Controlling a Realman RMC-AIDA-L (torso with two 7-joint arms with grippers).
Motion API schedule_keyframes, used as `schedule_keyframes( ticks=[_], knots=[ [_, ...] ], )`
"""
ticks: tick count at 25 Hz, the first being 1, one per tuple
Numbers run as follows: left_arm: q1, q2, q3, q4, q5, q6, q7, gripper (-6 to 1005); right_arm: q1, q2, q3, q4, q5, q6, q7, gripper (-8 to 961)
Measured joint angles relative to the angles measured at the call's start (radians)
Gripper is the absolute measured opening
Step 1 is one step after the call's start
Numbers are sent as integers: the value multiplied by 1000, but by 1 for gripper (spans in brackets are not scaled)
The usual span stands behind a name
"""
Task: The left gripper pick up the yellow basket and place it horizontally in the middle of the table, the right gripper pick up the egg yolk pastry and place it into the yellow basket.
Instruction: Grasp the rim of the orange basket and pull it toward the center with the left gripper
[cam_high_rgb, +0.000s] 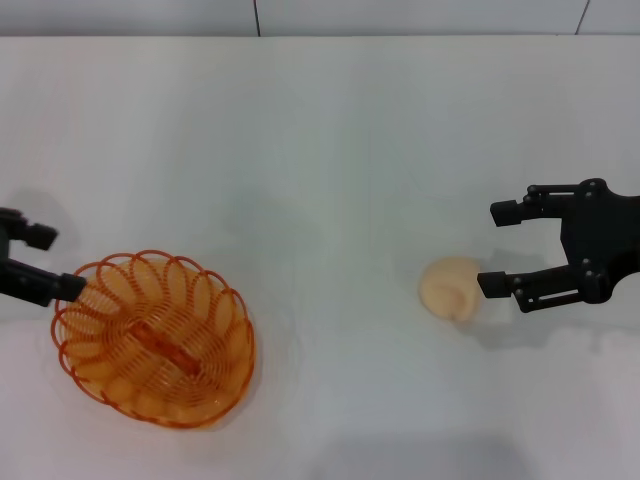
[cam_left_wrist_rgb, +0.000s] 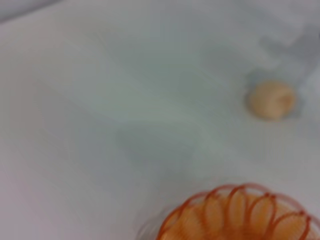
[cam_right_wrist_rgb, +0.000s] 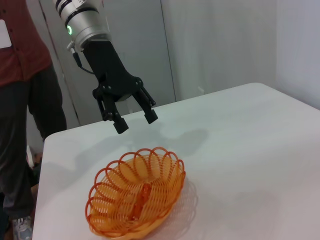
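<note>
Basket (cam_high_rgb: 153, 340): rests on the counter (cam_high_rgb: 320, 150) near its left front, well off centre, lying at a slant.
Left gripper (cam_right_wrist_rgb: 134, 118): hovers just above the basket's outer rim, jaws wide, holding nothing.
Step in hand: likely the basket pickup; lower one jaw inside the looped rim and one outside, close firmly, lift level.
Pastry (cam_high_rgb: 451, 288): on the counter to the right, well apart from the basket.
Right gripper (cam_high_rgb: 492, 249): beside the pastry, jaws wide, empty.

One yellow basket (cam_high_rgb: 155, 340), one egg yolk pastry (cam_high_rgb: 449, 288) (seemingly whole).
</note>
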Motion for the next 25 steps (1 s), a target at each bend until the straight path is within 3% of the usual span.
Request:
schedule_keyframes(
  ticks=[6, 15, 25],
  knots=[
    [-44, 6, -3, -3, 167, -29, -120, 887, 2, 0, -1, 2, 9, 1, 1, 844],
    [-85, -40, 13, -40, 264, -77, -191, 879, 2, 0, -2, 4, 27, 2, -1, 844],
    [-111, -54, 23, -124, 318, -138, -239, 869, -6, 0, -10, 4, 38, -1, 0, 844]
  ],
)
